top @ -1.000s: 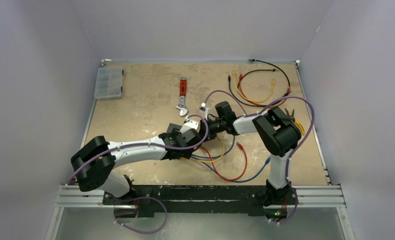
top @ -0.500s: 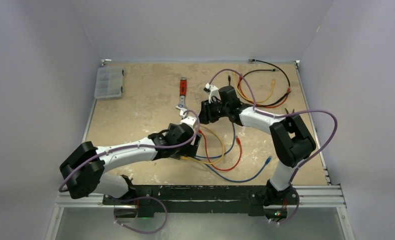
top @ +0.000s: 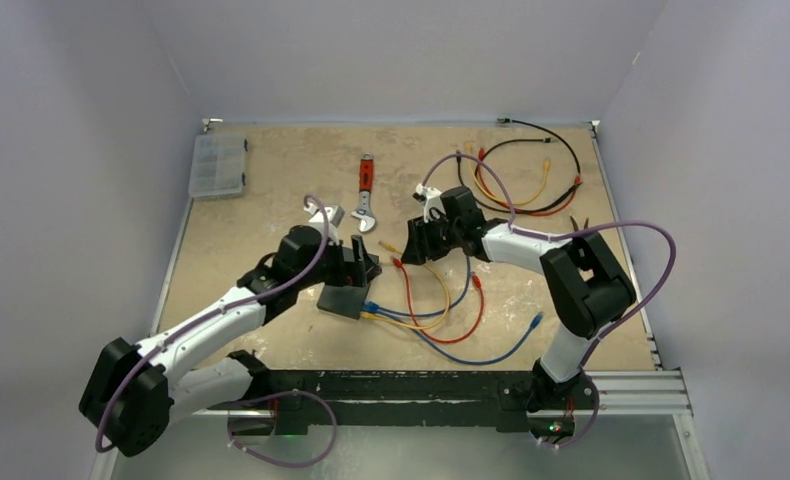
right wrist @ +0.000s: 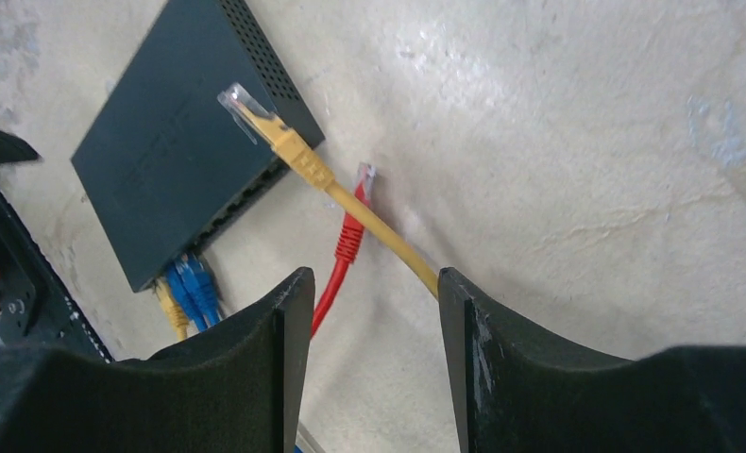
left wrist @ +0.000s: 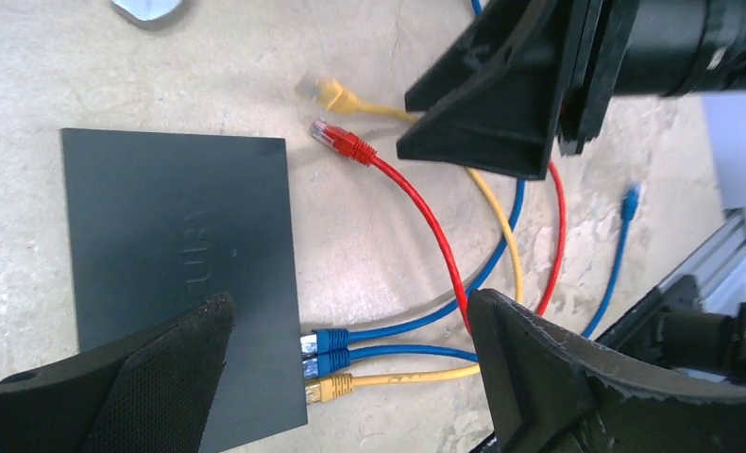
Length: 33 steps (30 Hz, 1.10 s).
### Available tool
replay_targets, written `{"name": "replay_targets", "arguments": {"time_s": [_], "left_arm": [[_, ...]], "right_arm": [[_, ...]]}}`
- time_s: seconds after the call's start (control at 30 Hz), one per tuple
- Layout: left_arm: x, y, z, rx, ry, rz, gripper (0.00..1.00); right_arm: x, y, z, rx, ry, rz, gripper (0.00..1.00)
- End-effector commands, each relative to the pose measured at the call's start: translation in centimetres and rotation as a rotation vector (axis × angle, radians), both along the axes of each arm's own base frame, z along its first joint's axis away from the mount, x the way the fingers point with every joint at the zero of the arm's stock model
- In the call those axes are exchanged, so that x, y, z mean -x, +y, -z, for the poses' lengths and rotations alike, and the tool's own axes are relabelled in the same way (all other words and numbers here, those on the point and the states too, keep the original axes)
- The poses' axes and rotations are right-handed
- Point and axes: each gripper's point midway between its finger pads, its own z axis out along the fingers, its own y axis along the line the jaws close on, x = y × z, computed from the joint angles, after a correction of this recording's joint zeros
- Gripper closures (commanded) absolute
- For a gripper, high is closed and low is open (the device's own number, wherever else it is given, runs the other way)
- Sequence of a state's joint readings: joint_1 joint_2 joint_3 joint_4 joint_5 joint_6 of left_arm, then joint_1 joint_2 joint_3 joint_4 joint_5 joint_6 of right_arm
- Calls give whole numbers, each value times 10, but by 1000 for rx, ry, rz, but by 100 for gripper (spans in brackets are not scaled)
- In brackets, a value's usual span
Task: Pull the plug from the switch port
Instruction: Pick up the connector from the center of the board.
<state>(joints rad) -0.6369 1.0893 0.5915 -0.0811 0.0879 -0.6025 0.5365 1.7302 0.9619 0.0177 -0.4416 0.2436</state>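
The flat black switch (top: 343, 299) (left wrist: 180, 264) (right wrist: 176, 142) lies at mid-table. Two blue plugs (left wrist: 329, 348) and a yellow plug (left wrist: 330, 385) sit in its ports. A loose yellow plug (right wrist: 277, 127) (left wrist: 324, 91) (top: 387, 247) and a loose red plug (right wrist: 354, 226) (left wrist: 339, 141) (top: 398, 263) lie free beside the switch, outside any port. My left gripper (left wrist: 350, 307) (top: 362, 264) hovers open over the switch's port edge, holding nothing. My right gripper (right wrist: 371, 283) (top: 412, 245) stands open just right of the loose plugs, with nothing between its fingers.
A red-handled wrench (top: 367, 190) lies behind the switch. A clear compartment box (top: 217, 165) sits at the back left. Coiled black, red and yellow cables (top: 521, 178) lie at the back right. Red, blue and yellow cables (top: 451, 320) loop toward the front edge.
Both grippers have opened. The left arm rose higher over the switch. The right gripper moved toward the back and let go; loose plugs now lie beside the switch.
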Motion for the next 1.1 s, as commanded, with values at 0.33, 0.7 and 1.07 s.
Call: {"name": "replay_targets", "arguments": {"time_s": [0.33,0.7,1.07], "left_arm": [[-19,48,-38,191,-32,-97,4],[-38,100,-62,-92,-95,-205,4],[-43,143,-56,-344,-92,-300,4]], "right_arm": [[32,4,-3,-83,46,-66,51],[33,6,-29,-132,15,-57,41],[43,15,-10,-139,95,-79,59]]}}
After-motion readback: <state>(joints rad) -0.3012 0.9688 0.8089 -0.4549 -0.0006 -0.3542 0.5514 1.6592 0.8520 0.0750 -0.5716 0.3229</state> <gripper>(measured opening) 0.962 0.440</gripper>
